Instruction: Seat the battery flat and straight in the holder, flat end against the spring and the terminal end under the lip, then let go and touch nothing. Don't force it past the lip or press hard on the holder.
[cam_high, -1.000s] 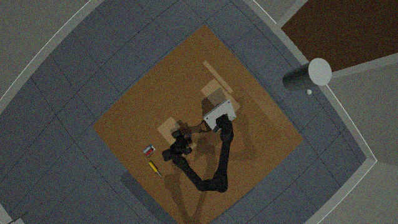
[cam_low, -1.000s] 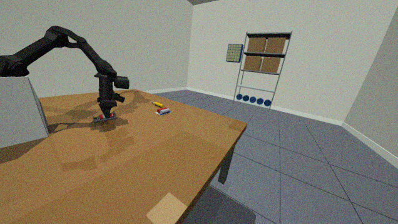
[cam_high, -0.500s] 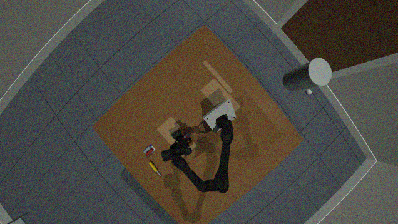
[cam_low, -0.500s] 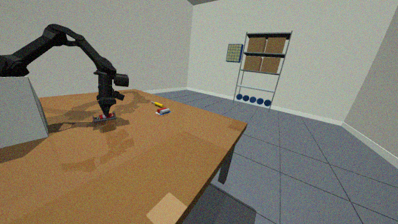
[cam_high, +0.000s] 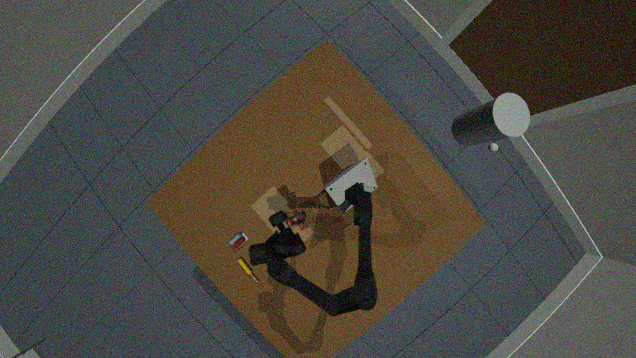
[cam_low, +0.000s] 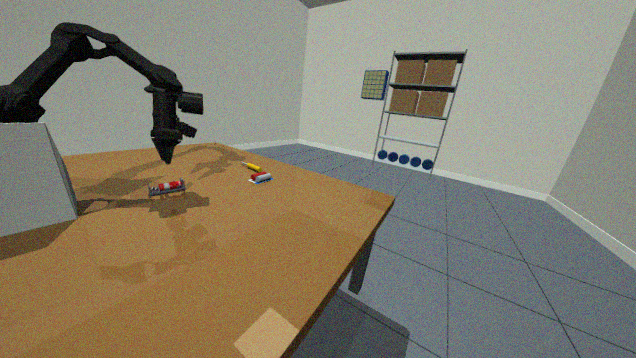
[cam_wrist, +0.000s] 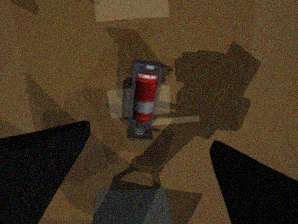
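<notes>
The red battery (cam_high: 295, 220) (cam_low: 170, 185) (cam_wrist: 145, 95) with a pale band lies in the grey holder (cam_low: 167, 191) (cam_wrist: 139, 135), roughly in line with it. The coil-like part at the holder's end nearer the robot base shows beside the battery in the exterior view. The other end has a raised end piece; whether the terminal is under its lip is too small to tell. My gripper (cam_low: 168, 161) (cam_wrist: 152, 137) is open and empty, above the holder and clear of it. Its fingers stand wide apart in the wrist view.
A small red and silver item (cam_high: 238, 241) (cam_low: 261, 177) on a blue and white base lies off to one side. Beside it is a yellow-handled screwdriver (cam_high: 245, 266) (cam_low: 253, 167). The pale robot base block (cam_high: 352, 184) (cam_low: 32, 175) stands on the wooden table (cam_high: 240, 165) (cam_low: 300, 240).
</notes>
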